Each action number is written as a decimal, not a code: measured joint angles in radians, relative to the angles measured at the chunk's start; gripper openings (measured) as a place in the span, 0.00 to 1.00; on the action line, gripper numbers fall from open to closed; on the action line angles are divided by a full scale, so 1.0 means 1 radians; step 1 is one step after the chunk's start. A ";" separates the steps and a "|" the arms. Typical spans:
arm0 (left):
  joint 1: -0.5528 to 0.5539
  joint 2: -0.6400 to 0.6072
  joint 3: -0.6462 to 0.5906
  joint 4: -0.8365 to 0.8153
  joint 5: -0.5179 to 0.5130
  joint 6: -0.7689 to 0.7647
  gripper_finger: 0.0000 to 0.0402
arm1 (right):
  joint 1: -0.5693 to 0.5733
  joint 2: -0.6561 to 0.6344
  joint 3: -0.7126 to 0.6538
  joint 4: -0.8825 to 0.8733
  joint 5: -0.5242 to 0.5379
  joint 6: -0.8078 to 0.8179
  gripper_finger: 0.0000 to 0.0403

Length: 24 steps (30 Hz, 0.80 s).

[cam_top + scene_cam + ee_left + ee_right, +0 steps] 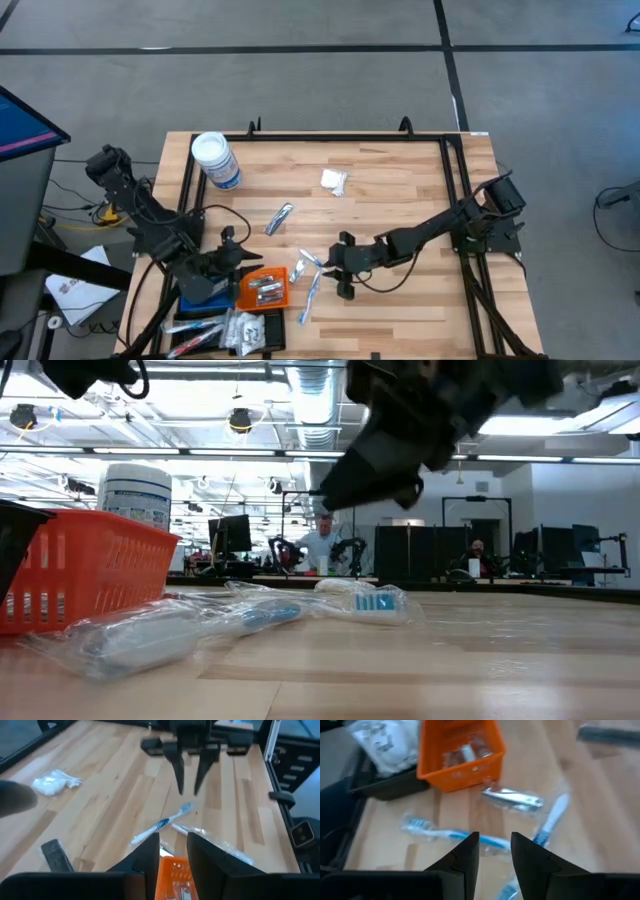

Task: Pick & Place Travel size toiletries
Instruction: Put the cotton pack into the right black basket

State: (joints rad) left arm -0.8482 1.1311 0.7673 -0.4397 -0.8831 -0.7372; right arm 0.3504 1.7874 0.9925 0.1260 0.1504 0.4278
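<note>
While the right gripper (341,268) hovers part-open and empty near the front edge, it should drop squarely over the wrapped toothbrush (451,834) beside the orange tray (263,290).

pale wood table (400,200), orange plastic tray (262,290)

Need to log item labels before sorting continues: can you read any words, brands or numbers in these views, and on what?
Nothing can be read in any view.
White-lidded jar: dark lines of print on its label, too blurred.
Wrapped toothbrushes: no readable print.
White packet: too small to tell.
Packets in the black tray: dark marks, blurred.
Orange basket: no lettering seen.
</note>
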 joint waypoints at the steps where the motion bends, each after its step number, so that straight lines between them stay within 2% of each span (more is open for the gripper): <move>1: 0.000 0.008 0.000 0.000 0.007 0.000 0.23 | 0.000 0.000 0.029 -0.048 0.028 0.000 0.26; 4: -0.002 0.033 0.000 -0.001 0.051 0.000 0.23 | -0.003 0.000 0.098 -0.168 0.087 0.006 0.26; 9: -0.020 0.077 0.000 0.000 0.088 0.000 0.23 | -0.031 0.000 0.147 -0.267 0.083 0.057 0.26; 18: -0.032 0.100 0.000 0.000 0.071 0.000 0.23 | -0.062 0.028 0.156 -0.310 0.079 0.155 0.26; 23: -0.032 0.100 0.000 0.006 0.070 0.000 0.23 | -0.065 0.088 0.216 -0.293 0.061 0.138 0.26; 24: -0.033 0.100 0.000 0.011 0.070 0.000 0.23 | -0.063 0.089 0.218 -0.341 0.063 0.129 0.26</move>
State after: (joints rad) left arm -0.8810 1.2308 0.7673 -0.4290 -0.8133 -0.7372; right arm 0.2872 1.8765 1.2110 -0.2146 0.2134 0.5572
